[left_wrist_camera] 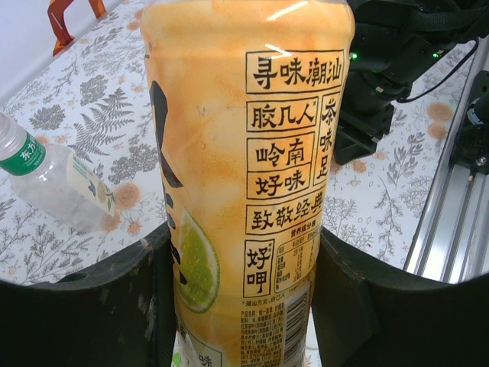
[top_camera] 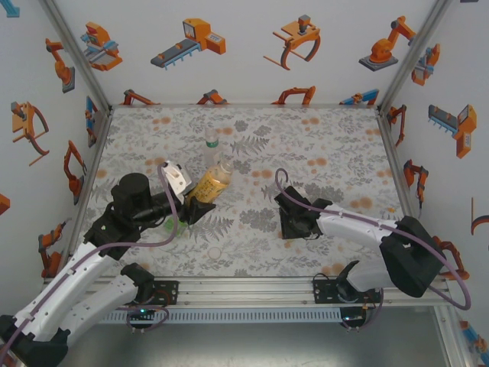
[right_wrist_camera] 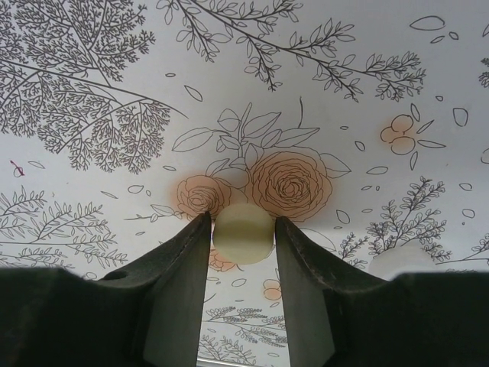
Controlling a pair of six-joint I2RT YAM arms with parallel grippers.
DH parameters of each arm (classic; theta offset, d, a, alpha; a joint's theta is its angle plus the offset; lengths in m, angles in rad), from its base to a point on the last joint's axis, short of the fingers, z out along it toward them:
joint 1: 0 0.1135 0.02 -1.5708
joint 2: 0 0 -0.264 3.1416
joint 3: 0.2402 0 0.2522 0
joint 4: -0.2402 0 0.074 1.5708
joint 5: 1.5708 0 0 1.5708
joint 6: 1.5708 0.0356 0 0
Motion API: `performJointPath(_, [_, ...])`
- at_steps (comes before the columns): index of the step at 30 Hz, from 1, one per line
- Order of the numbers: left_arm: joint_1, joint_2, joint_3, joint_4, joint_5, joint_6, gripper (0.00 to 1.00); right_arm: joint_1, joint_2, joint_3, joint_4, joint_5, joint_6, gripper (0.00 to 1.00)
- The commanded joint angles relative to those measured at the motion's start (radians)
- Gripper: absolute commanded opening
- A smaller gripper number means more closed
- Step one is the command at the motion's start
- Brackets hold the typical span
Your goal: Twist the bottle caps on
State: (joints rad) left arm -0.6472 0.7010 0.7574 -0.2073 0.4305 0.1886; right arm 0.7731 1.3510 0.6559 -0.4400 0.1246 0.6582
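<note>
Floral surface (top_camera: pixel 336 153), white walls (top_camera: pixel 244 69) printed with orange robots; left pincer (top_camera: pixel 200 205) clamps the amber bottle (top_camera: pixel 213 183) near the middle; right pincer (top_camera: pixel 294 223) straddles a cap (right_wrist_camera: pixel 243 232) toward the near edge

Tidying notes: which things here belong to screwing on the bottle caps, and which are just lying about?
Job: tall amber-yellow plastic bottle; clear labelled plastic bottle; small round pale plastic cap.
Lying about: floral patterned mat; orange robot wall pictures.
</note>
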Motion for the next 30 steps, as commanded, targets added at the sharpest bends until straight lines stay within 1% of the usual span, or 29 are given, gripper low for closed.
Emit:
performJointPath(1, [0.004,-0.002,0.034,0.010,0.014,-0.017,0.01,0.006,0.019,0.004,-0.072,-0.007,0.006,0.40])
performJointPath(11, [0.004,-0.005,0.033,0.010,-0.007,-0.023,0.01,0.006,0.019,0.010,-0.082,-0.014,0.001,0.40])
performJointPath(19, [0.004,-0.007,0.033,0.006,-0.012,-0.026,0.01,0.007,0.017,0.007,-0.078,-0.006,-0.001,0.38])
performJointPath(21, [0.003,-0.006,0.032,0.006,-0.011,-0.024,0.01,0.007,0.017,0.008,-0.077,-0.006,-0.001,0.36])
performJointPath(25, [0.004,-0.003,0.035,-0.003,-0.015,-0.023,0.02,0.007,0.006,0.014,-0.079,-0.001,-0.001,0.25])
performJointPath(30, [0.004,0.003,0.045,-0.040,-0.019,0.001,0.04,0.008,-0.065,0.023,-0.074,0.006,-0.012,0.20])
